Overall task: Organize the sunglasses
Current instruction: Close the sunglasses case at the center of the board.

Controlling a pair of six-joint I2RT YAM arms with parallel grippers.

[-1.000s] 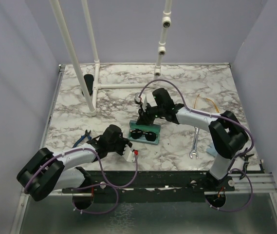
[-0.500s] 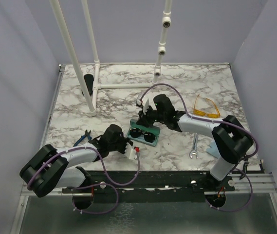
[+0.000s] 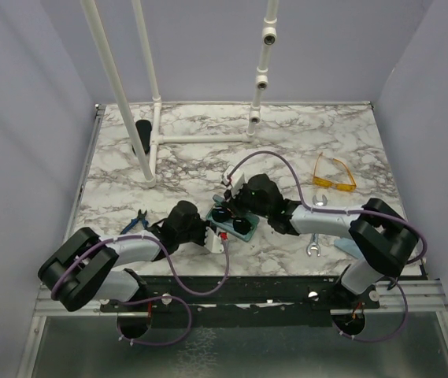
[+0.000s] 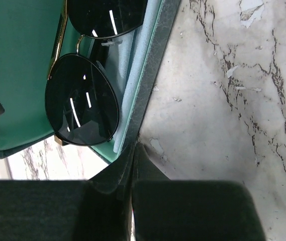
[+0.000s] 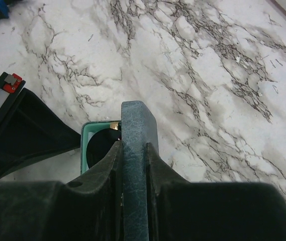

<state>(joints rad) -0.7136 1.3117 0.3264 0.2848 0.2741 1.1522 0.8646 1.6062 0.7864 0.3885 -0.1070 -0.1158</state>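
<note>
The dark wire-frame sunglasses lie folded in the teal-lined base of the blue-grey case; they also show in the top view. My left gripper is shut on nothing, its tips at the near wall of the case base. My right gripper is shut on the edge of the case's lid, which stands tilted over the base. In the top view the two grippers, left and right, meet at the case. The yellow-orange sunglasses lie open at the right rear of the table.
A wrench lies right of the case. Blue-handled pliers lie by my left arm. A white pipe frame and a black cylinder stand at the back left. A blue pad lies by my right arm's base.
My right gripper has turned the lid together with the case base. The case is still by the left gripper, which has now shut at its wall.
</note>
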